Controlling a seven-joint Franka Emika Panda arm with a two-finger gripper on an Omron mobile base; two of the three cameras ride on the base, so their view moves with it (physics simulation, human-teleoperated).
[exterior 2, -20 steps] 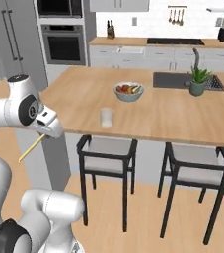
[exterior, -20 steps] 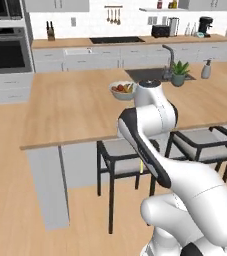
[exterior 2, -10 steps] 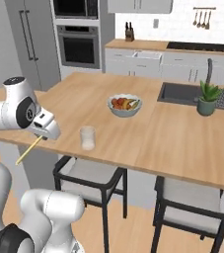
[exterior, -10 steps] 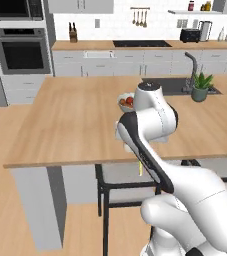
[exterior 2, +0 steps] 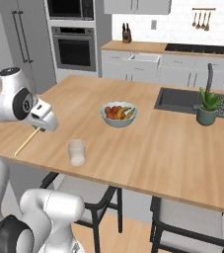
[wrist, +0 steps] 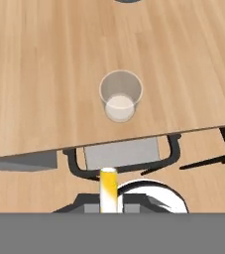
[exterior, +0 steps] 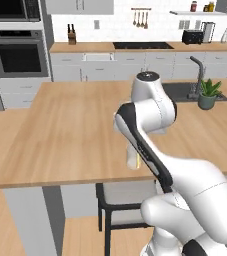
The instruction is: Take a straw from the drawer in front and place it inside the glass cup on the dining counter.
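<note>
From my station I see a kitchen with a white tiled back wall (exterior: 155, 22) and a light wood floor (exterior: 5, 125). A wall-side worktop (exterior: 92, 47) of light wood runs over grey cabinets (exterior 2: 133, 69), with a black cooktop (exterior: 142, 45) set in it and a knife block (exterior: 71, 35) at its left end. Utensils (exterior: 141, 17) hang on the wall above. A built-in oven (exterior: 18, 55) stands in a light grey tall unit, and a grey fridge (exterior 2: 19, 39) stands beside it. Dark-framed stools (exterior 2: 192, 225) with grey seats are tucked under the island. A dark sink (exterior 2: 180, 99) with a faucet (exterior: 199, 72) sits by a potted plant (exterior 2: 208, 106).
</note>
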